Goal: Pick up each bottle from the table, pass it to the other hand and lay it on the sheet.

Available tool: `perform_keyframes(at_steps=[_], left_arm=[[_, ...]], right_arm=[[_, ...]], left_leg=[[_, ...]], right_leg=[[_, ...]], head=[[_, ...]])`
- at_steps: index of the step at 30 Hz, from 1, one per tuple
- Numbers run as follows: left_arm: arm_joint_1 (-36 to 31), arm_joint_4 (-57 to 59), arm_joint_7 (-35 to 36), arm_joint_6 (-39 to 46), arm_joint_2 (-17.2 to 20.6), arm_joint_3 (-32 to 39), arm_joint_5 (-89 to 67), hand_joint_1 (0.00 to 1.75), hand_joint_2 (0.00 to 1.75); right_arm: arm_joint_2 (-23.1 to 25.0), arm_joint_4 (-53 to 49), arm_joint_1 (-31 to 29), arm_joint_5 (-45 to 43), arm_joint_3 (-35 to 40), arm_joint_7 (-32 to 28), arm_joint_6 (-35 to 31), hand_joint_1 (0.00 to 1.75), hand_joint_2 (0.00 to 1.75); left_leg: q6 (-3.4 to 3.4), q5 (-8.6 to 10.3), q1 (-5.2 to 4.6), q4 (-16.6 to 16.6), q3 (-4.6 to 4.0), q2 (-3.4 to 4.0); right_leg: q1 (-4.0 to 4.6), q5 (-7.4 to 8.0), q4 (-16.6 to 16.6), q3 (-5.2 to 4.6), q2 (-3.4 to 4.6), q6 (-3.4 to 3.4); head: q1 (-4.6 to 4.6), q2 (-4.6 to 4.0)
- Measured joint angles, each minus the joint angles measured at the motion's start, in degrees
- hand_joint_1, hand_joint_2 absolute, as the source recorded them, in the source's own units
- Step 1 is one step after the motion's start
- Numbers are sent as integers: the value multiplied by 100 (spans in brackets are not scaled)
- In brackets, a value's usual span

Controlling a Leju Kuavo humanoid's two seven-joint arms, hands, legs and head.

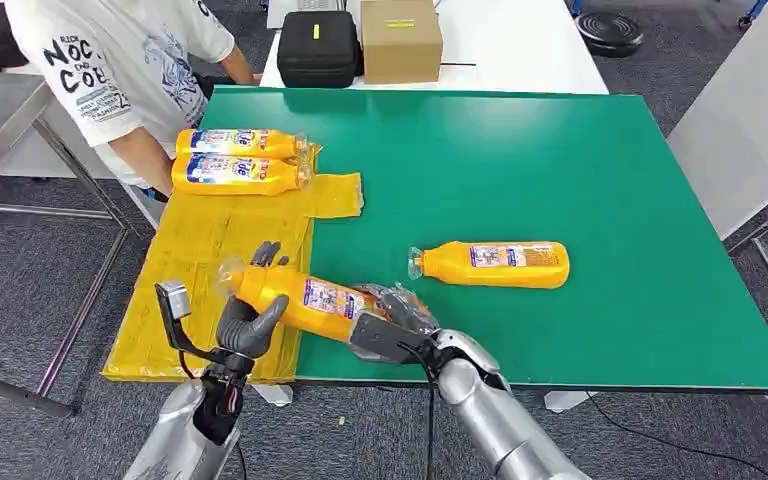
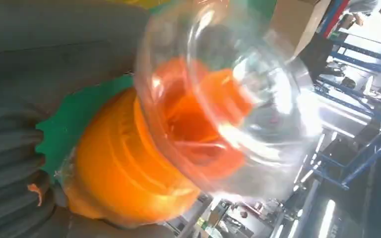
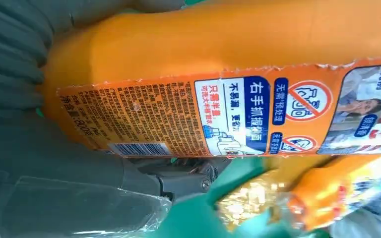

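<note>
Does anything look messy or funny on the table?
A little. The yellow plastic sheet is crinkled, and a flap of it sticks out onto the green table beside the two orange plastic bottles lying there. Nothing is spilled. One orange bottle lies alone on the green.

Robotics lab or workshop, green-topped work table (image 1: pixel 560 180), grey carpet, blue metal racking (image 2: pixel 357 148), equipment case (image 1: pixel 318 47)
</note>
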Motion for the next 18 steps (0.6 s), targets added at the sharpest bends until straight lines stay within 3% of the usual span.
perform_keyframes(at_steps=[18], left_arm=[[86,0,-63,4,59,44,59,0,175]], right_arm=[[53,203,-152,105,396,79,87,175,175]], left_leg=[[0,0,0,0,-2,-1]], right_leg=[[-1,0,0,0,0,0]], head=[[2,0]])
